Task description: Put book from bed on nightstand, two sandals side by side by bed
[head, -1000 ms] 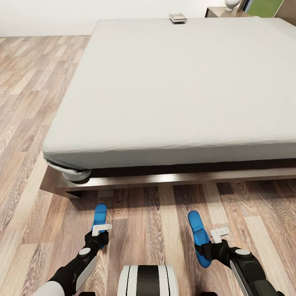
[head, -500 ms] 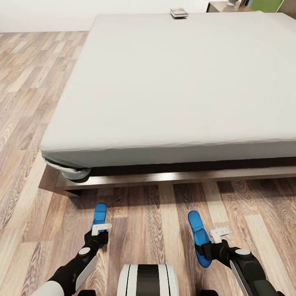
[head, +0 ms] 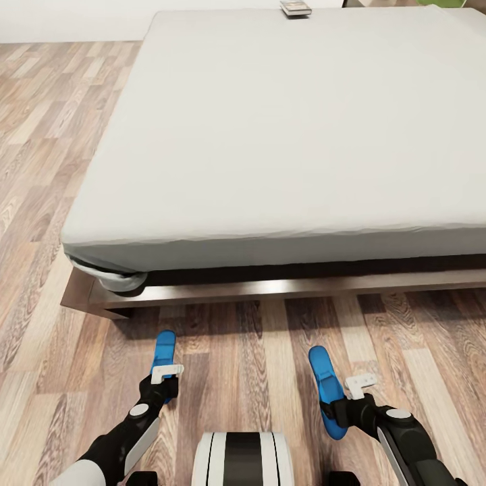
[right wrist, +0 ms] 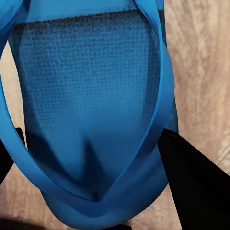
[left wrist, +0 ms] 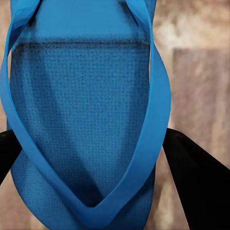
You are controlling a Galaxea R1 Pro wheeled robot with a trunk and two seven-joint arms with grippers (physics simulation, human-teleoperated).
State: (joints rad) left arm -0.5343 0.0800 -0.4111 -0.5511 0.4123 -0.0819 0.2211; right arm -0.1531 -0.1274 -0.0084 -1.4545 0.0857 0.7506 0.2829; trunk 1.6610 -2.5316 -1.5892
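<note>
- Meanwhile, the whole head view had slid since a second earlier: the bed (head: 270,135) sat higher in the picture and the nightstand had dropped out past the top edge, so the camera had tilted down or the robot had shifted, while the things themselves had not moved.
- Both arms looked the same relative to the robot's body as before, which I judge means the sandals were being carried as the robot repositioned at the foot of the bed, with neither yet set down.
- The left gripper (head: 162,386) was closed on the left sandal (head: 164,351), its dark fingers (left wrist: 201,182) pressed against either side of the toe end.
- The right gripper (head: 337,410) likewise clamped the right sandal (head: 326,388), with one finger (right wrist: 196,177) hard against the edge of the sole.
- Each sandal was bright blue, with a finely textured footbed and a smooth V-shaped strap; both pointed toward the bed frame, well apart from each other, near the foot of the bed.
- The book (head: 295,8) lay flat on the mattress at the far edge of the bed, untouched, small and light-covered.
</note>
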